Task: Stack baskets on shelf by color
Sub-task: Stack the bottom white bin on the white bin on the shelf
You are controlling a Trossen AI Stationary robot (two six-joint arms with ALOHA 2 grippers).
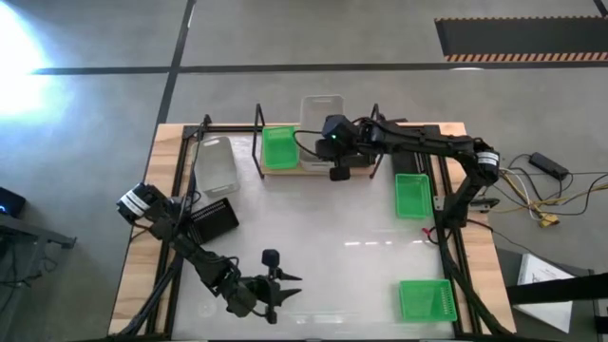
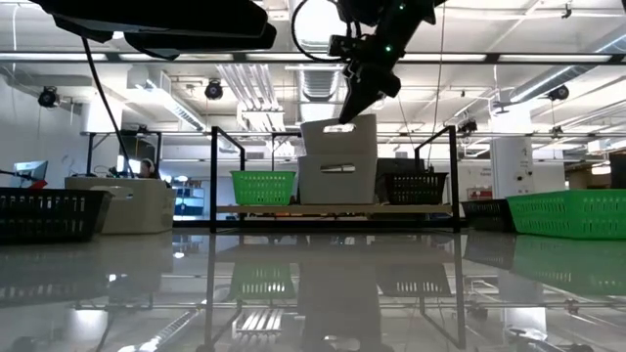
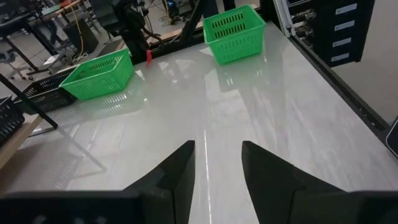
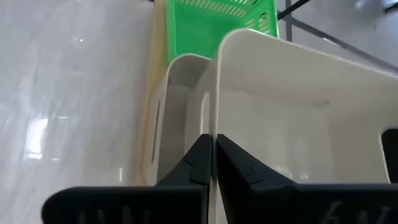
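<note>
The shelf (image 2: 333, 208) stands at the table's far edge. On its plank sit a green basket (image 2: 262, 186), a white basket (image 2: 337, 181) and a black basket (image 2: 416, 186). A second white basket (image 2: 340, 132) sits with its lower part in the first, slightly tilted. My right gripper (image 1: 337, 144) is above it, shut on its rim. My left gripper (image 3: 217, 168) is open near the table's near edge (image 1: 275, 290), touching nothing. Another white basket (image 1: 217, 166), two black baskets (image 1: 214, 220) and two green baskets (image 1: 412, 195) (image 1: 426, 299) rest on the table. My right gripper holds the upper white basket by the rim of one side wall (image 4: 217, 93), one finger (image 4: 194, 158) on either face of the wall. The fingers come from above, pointing down. The basket stands upright, slightly tilted, its bottom inside the lower white basket (image 4: 177, 93) on the shelf.
The shelf's black wire uprights (image 2: 213, 176) (image 2: 456, 176) stand at both ends of the plank. Black frame rails run along the table's left and right sides (image 1: 446, 237). The table's middle (image 1: 323, 228) is bare white surface.
</note>
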